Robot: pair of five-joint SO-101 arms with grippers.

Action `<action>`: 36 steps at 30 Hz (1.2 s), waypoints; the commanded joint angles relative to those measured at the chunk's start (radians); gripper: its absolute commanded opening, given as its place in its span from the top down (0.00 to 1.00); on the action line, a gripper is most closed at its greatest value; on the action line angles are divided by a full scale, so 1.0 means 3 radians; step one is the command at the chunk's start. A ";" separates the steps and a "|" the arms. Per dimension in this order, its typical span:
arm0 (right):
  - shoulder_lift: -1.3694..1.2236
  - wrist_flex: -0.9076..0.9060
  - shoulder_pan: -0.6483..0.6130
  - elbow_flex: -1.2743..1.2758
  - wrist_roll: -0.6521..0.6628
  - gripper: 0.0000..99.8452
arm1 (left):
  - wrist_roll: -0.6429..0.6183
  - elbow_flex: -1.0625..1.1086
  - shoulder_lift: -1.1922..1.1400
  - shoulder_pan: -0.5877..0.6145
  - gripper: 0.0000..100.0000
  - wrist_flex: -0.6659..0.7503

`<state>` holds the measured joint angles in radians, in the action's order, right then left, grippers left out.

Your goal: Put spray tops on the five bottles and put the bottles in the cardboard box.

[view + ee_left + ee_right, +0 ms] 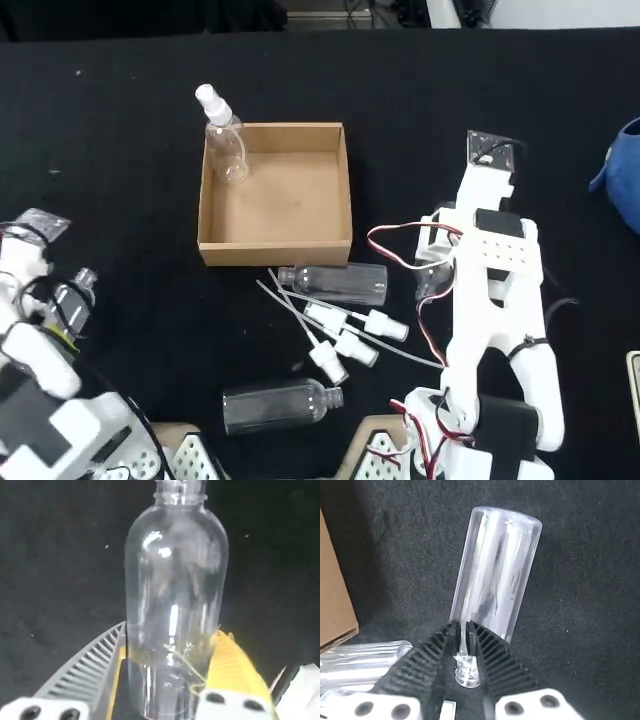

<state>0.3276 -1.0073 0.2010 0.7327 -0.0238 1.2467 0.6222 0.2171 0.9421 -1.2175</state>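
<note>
on the black cloth (120, 150), our left gripper (171, 632) pinches a bare bottle (175, 570) at the high view's left edge, our right gripper (462, 630) is shut and empty above a second bottle (495, 575), so we'd best use that gripper for the spray tops (345, 335) below the cardboard box (275, 250).

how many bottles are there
5 bottles: one capped in the box, two lying on the table, one in the left gripper, one under the right gripper.

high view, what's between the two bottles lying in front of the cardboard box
Four loose spray tops, tubes attached, lie between the upper bottle, near the cardboard box, and the lower bottle, as the high view shows.
</note>
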 commanded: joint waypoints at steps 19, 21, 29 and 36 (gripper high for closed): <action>0.0146 0.0072 0.0061 -0.0003 0.0026 0.99 | -0.0036 -0.0458 -0.0338 -0.0407 0.70 0.0199; 0.0146 0.0077 0.0061 0.0018 0.0026 0.99 | -0.0036 -0.0381 -0.0343 -0.0412 0.70 0.0445; 0.0146 0.0174 0.0061 0.0069 0.0026 0.99 | -0.0036 0.0136 -0.0312 -0.0422 0.70 0.0895; 0.0146 0.0174 0.0061 0.0074 0.0026 0.99 | -0.0072 0.0095 -0.0297 -0.0412 0.98 0.0726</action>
<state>0.3276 -0.9766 0.2010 0.7572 -0.0238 1.2375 0.6743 0.1082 0.8255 -0.9613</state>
